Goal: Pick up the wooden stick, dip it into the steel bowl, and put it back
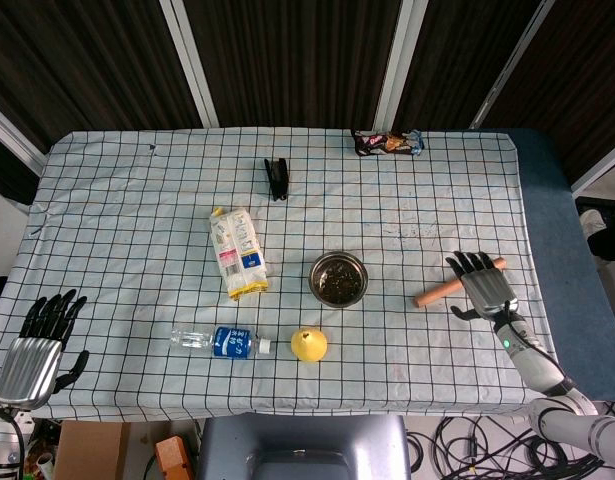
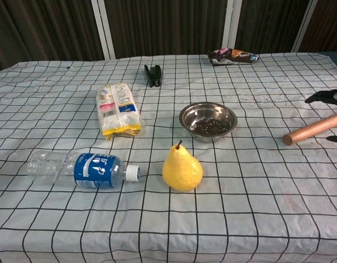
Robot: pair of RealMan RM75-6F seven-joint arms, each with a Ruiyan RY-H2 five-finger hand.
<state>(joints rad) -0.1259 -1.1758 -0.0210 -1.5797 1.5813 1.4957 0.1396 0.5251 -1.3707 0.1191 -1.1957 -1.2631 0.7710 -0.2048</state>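
Your right hand (image 1: 484,283) lies over the stick (image 1: 442,287), right of the bowl (image 1: 338,279) on the surface (image 1: 137,200), fingers (image 1: 474,264) spread and not yet closed, likely lining up the grasp; your left hand (image 1: 39,340) hangs open, far left.

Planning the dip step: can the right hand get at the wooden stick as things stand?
Probably yes. The right hand sits open right over the wooden stick, which lies alone on the cloth; the steel bowl stands well aside.
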